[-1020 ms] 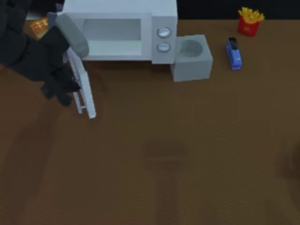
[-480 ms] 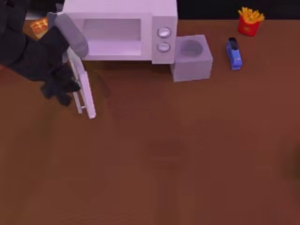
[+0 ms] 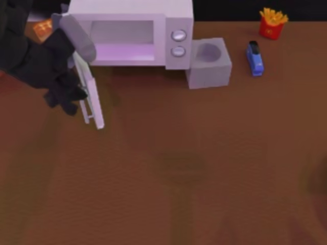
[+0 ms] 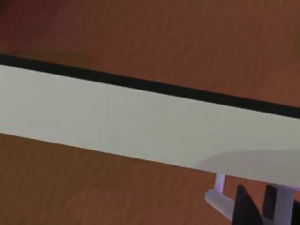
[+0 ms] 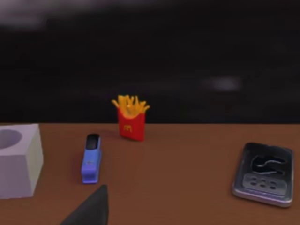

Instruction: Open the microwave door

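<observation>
The microwave (image 3: 127, 10) stands at the back left of the table, its cavity showing. The microwave door (image 3: 92, 97) is swung out toward the table's front, almost at a right angle to the microwave's front. My left gripper (image 3: 74, 96) is on the door's left side, shut on the door handle (image 3: 86, 109). In the left wrist view the door (image 4: 140, 122) is a broad pale band, and the dark fingers (image 4: 243, 208) hold the handle bar (image 4: 218, 200). Only a dark tip of my right gripper (image 5: 91, 211) shows, at the bottom of the right wrist view.
A grey cube with a round hole (image 3: 209, 61) sits against the microwave's right side. A blue stapler (image 3: 255, 58) and a red box of fries (image 3: 272, 23) stand at the back right. A flat silver device (image 5: 263, 174) lies further right. An orange item (image 3: 43, 29) is behind my left arm.
</observation>
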